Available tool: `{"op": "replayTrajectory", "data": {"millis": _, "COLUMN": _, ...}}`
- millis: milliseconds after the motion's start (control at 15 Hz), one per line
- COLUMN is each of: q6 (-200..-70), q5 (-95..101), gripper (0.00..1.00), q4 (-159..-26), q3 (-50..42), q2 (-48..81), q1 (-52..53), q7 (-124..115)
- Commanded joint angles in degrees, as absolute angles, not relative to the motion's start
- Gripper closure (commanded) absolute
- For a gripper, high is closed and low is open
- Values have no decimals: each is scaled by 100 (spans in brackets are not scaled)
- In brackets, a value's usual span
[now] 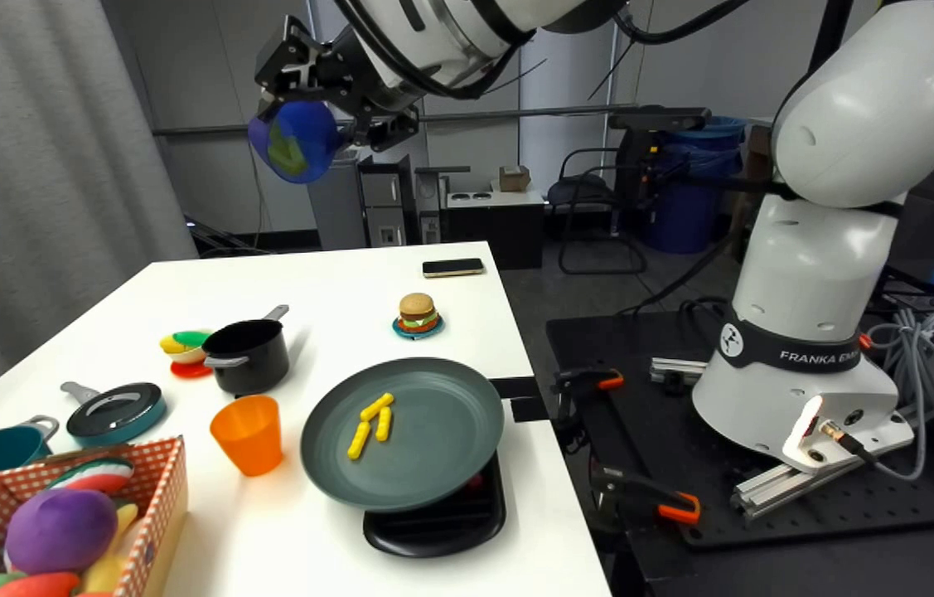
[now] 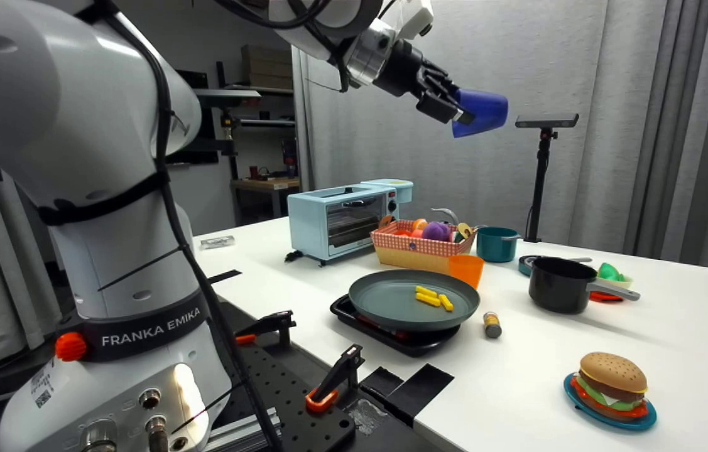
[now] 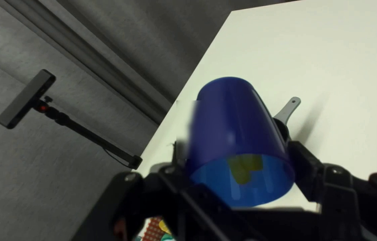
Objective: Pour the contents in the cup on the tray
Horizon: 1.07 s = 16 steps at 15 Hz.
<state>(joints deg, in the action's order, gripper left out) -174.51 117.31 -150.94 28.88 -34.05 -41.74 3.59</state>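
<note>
the gripper [image 3: 237, 147] is clenched on the blue cup [image 2: 484, 112], with a finger to each side of it near the rim. the cup is up in the air, higher than the white table [image 1: 334, 303] and well apart from the round tray [image 1: 442, 456]. it is tipped almost onto its side, and in the wrist view its rim faces back toward the wrist. inside it a clump of yellow pieces [image 3: 242, 172] shows; they are blurred, so i cannot tell how many. three yellow sticks [image 1: 359, 439] lie on the tray, close together, on the side toward the orange cup [image 1: 255, 435]. the tray rests on a black stand [image 1: 433, 541]. the orange cup stands upright just beside the tray, and the black pot [image 1: 255, 369] is near it. in an exterior view a small bottle [image 2: 492, 325] is near the tray. a burger [image 2: 611, 376] sits on a blue plate [image 2: 646, 422], and a phone [image 1: 452, 268] lies near a corner of the table. a basket [image 2: 416, 258] with a checked edge holds a purple round thing [image 1: 60, 531] and other bright things, and a light blue oven [image 2: 310, 220] stands just beside the basket.
</note>
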Motion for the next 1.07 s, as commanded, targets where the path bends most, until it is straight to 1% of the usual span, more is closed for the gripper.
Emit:
{"op": "replayTrajectory", "data": {"millis": 0, "q6": -16615, "q5": 13039, "gripper": 50, "q4": -15305, "q3": 2222, "q2": -3433, "q1": -3160, "q7": -1154}}
{"op": "replayTrajectory", "data": {"millis": 200, "q6": -15990, "q5": 13944, "gripper": 50, "q4": -15600, "q3": 1879, "q2": -3320, "q1": -2743, "q7": -2142}}
{"op": "replayTrajectory", "data": {"millis": 467, "q6": -15503, "q5": 14813, "gripper": 50, "q4": -15846, "q3": 1673, "q2": -3109, "q1": -2504, "q7": -2905}}
{"op": "replayTrajectory", "data": {"millis": 533, "q6": -15439, "q5": 14411, "gripper": 50, "q4": -15762, "q3": 1694, "q2": -3009, "q1": -2390, "q7": -2559}}
{"op": "replayTrajectory", "data": {"millis": 867, "q6": -15224, "q5": 14372, "gripper": 50, "q4": -15790, "q3": 1688, "q2": -2888, "q1": -2189, "q7": -2591}}
{"op": "replayTrajectory", "data": {"millis": 1000, "q6": -15287, "q5": 14367, "gripper": 50, "q4": -15789, "q3": 1700, "q2": -2829, "q1": -2400, "q7": -2768}}
